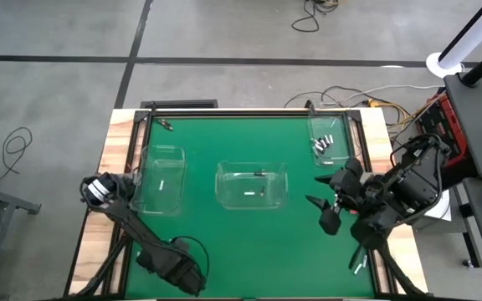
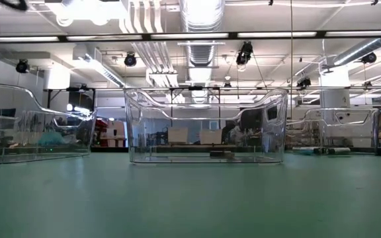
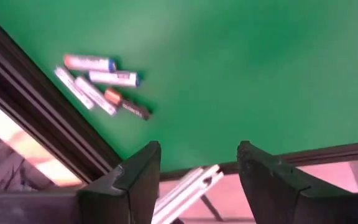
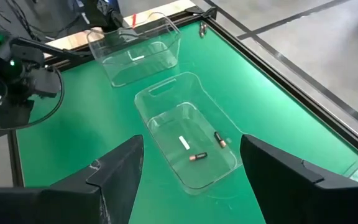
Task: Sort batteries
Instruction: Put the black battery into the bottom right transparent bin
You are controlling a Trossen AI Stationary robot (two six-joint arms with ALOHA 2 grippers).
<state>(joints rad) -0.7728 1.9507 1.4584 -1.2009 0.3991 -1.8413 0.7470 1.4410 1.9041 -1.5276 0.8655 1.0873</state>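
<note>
Right gripper (image 1: 329,211) hangs spread and empty between the middle bin (image 1: 252,185) and the source bin (image 1: 329,142) of unsorted batteries (image 1: 322,144); swing back, drop vertically on one cell, pinch mid-body; left gripper (image 3: 197,171) released, parked at table edge.
</note>
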